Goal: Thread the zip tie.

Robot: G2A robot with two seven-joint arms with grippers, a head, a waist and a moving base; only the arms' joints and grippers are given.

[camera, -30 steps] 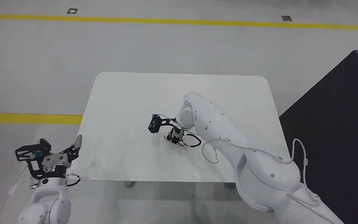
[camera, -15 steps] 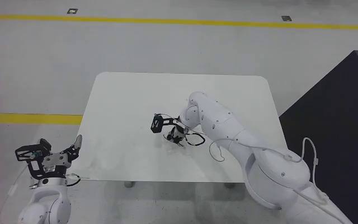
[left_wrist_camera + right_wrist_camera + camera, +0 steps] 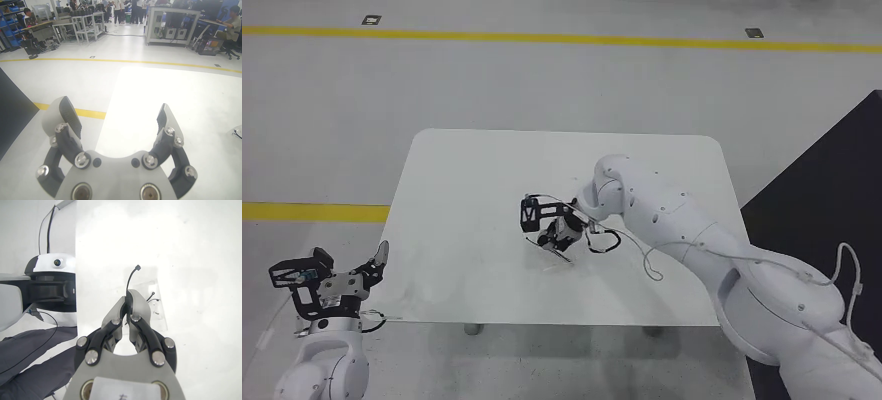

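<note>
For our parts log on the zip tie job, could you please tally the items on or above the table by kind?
Black zip tie, pinched in the right gripper: 1
Loose black zip ties inside the bag: 2 visible, possibly more hidden
Clear plastic bag: 1
Total: 4 visible

The white tabletop (image 3: 462, 200) has rounded corners. A clear plastic bag (image 3: 158, 313) lies flat near its middle. A few black zip ties (image 3: 150, 297) sit inside it.
</note>
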